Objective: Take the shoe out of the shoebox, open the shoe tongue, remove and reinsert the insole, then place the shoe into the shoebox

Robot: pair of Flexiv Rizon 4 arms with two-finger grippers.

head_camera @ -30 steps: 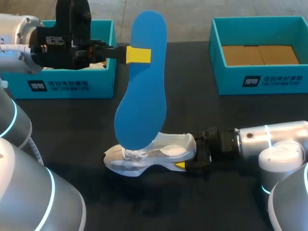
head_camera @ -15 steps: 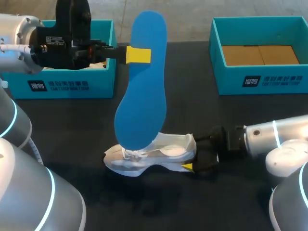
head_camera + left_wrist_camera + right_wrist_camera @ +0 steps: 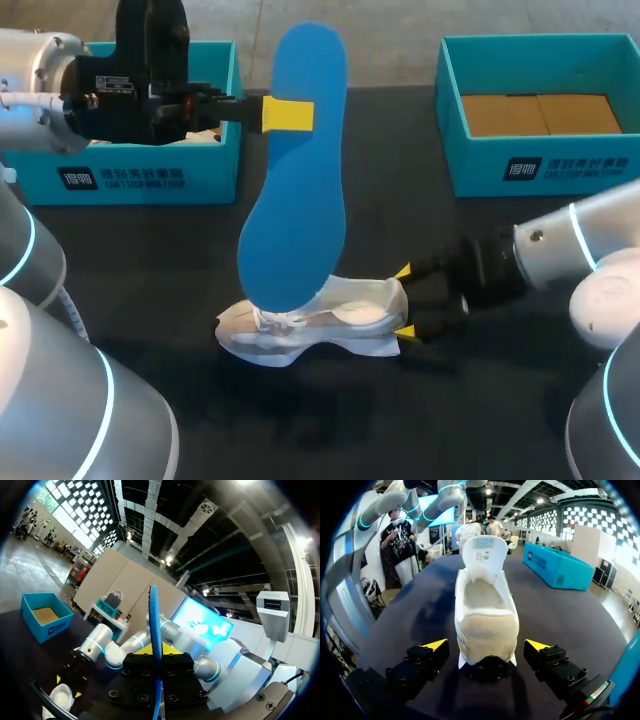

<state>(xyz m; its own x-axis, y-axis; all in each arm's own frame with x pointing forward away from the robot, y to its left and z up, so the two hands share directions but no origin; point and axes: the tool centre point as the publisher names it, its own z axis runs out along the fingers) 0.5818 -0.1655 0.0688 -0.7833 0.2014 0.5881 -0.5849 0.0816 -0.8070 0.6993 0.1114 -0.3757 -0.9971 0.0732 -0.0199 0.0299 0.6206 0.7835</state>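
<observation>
A blue insole (image 3: 298, 180) hangs upright above the table, and my left gripper (image 3: 288, 113) is shut on its upper part. In the left wrist view the insole (image 3: 154, 630) shows edge-on between that gripper's fingers (image 3: 156, 652). Below it a white shoe (image 3: 318, 318) lies on the black table, its heel toward my right arm. My right gripper (image 3: 405, 302) is open, one yellow tip on each side of the heel. In the right wrist view the shoe (image 3: 486, 615) has its tongue (image 3: 484, 550) raised, and its heel sits between the spread fingers of the gripper (image 3: 487, 645) without touching them.
A teal shoebox (image 3: 150, 172) stands at the back left, behind my left arm. A second teal shoebox (image 3: 540, 165) with a brown cardboard bottom stands at the back right. Bare black tabletop (image 3: 350, 420) lies in front of the shoe.
My right gripper has drawn back a little from the shoe's heel and turned, so both yellow tips now flank the heel. The left arm and insole have not moved.
</observation>
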